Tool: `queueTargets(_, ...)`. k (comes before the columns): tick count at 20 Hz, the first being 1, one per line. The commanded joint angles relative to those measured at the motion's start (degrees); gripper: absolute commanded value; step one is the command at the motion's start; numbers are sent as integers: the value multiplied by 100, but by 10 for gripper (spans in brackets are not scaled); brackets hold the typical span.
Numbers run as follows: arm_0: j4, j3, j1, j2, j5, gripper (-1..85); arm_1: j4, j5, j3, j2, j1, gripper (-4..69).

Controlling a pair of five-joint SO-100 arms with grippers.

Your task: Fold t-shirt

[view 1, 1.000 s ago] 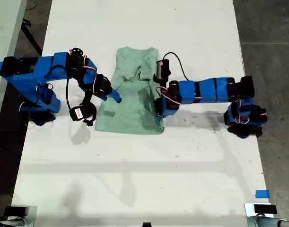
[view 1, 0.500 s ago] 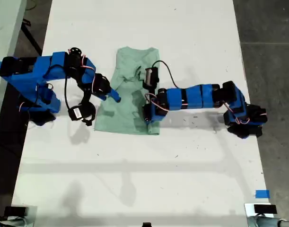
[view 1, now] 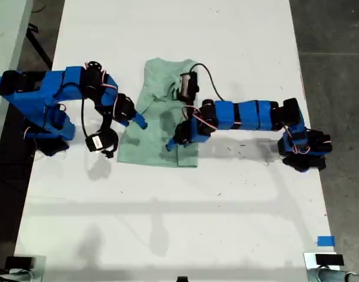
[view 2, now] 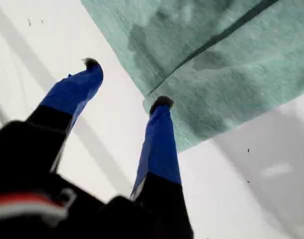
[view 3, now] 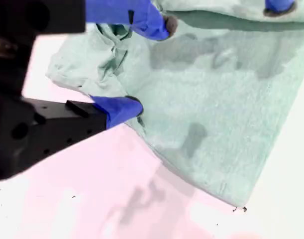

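Note:
The pale mint t-shirt [view 1: 155, 135] lies flat on the white table [view 1: 179, 223], neck toward the far end. A strip along its edge on the exterior view's right is folded over. My first gripper [view 1: 170, 143] reaches in from the exterior view's right and hovers over the lower part of the shirt. It stands open and empty [view 2: 127, 82], one fingertip [view 2: 161, 102] by the hem of the t-shirt [view 2: 216, 50]. My second gripper [view 1: 139, 121] sits at the shirt's edge on the exterior view's left. It is open [view 3: 149, 64] and empty.
The first arm's base [view 1: 302, 144] stands near the table's edge on the exterior view's right, the second arm's base [view 1: 35, 114] on its left. A blue tape mark [view 1: 325, 241] sits at the near corner on the exterior view's right. Dark floor [view 1: 338, 59] borders the table.
My first gripper has swept toward the exterior view's left across the lower shirt, carrying that side edge over into a folded strip. My second arm has barely moved.

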State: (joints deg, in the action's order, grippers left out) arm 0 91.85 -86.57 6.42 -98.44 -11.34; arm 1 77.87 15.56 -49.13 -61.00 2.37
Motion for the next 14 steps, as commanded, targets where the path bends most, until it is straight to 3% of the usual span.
queueTargets(1, 70, -255, -264, -413, 299, 256, 501, 123, 272, -853, -308, 233)
queueTargets(5, -404, -1512, -686, -800, 993, 260, 1125, 149, 220, -1099, -475, 219)
queueTargets(8, -791, -2382, -826, -1116, 1318, 262, 1213, 237, -176, -1626, -598, 211)
queueTargets(14, -1468, -3709, -492, -1898, 1301, 260, 1204, 246, -1301, -2681, -835, 199)
